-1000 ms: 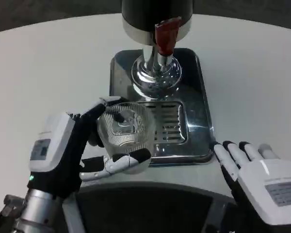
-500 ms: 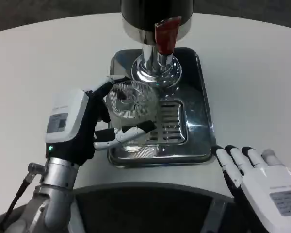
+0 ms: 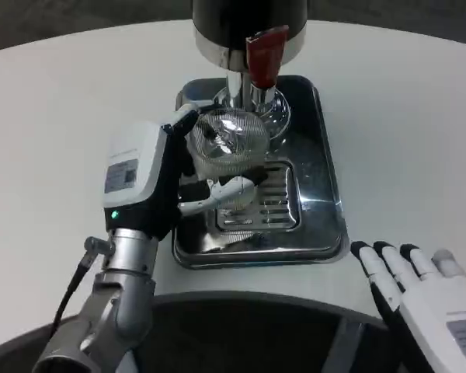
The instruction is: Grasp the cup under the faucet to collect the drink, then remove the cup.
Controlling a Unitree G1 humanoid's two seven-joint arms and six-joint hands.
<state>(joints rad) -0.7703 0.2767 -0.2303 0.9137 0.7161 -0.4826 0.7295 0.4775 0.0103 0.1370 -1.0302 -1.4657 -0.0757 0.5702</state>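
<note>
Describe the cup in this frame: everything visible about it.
The cup is clear, ribbed, glass-like, with a round open mouth facing the camera. Any liquid inside cannot be made out. The left hand holds it, fingers wrapped around its near side and a black-tipped one at its upper left. It sits over the steel drip tray, just behind the slotted grate, front-left of the dispenser's chrome base and below the red tap lever. Whether it rests on the tray is unclear.

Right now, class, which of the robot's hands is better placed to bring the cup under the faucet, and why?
Left. The left hand holds the cup beside the faucet; the right hand hovers off the tray.
</note>
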